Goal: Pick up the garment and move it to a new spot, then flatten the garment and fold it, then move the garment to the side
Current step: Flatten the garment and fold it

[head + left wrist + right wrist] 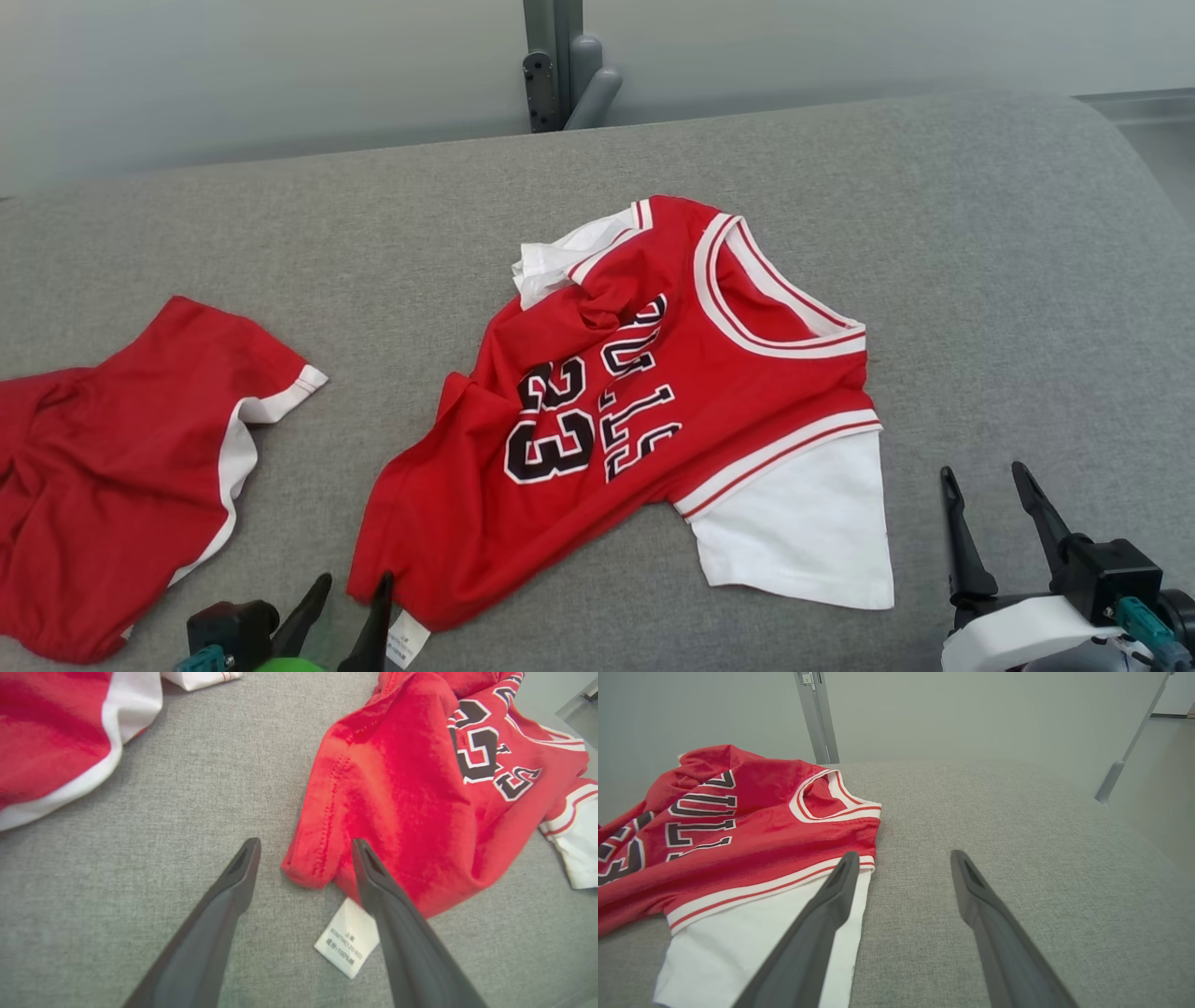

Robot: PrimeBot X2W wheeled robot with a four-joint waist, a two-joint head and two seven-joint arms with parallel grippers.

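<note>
The garment (635, 401) is a red jersey with white sleeves and a black "23", lying crumpled in the middle of the grey surface. Its hem corner (310, 868) and white label (348, 945) lie right at my left gripper (306, 847), which stands open with the corner between its fingertips, not pinched. In the head view the left gripper (353, 586) sits at the bottom edge by that corner. My right gripper (985, 476) stands open at the lower right, just right of the white sleeve (761, 942), holding nothing.
A second red garment with white trim (112, 467) lies at the left, also seen in the left wrist view as red cloth (51, 737). A grey post (555, 65) rises behind the grey cushioned surface (1008, 280), whose right part is bare.
</note>
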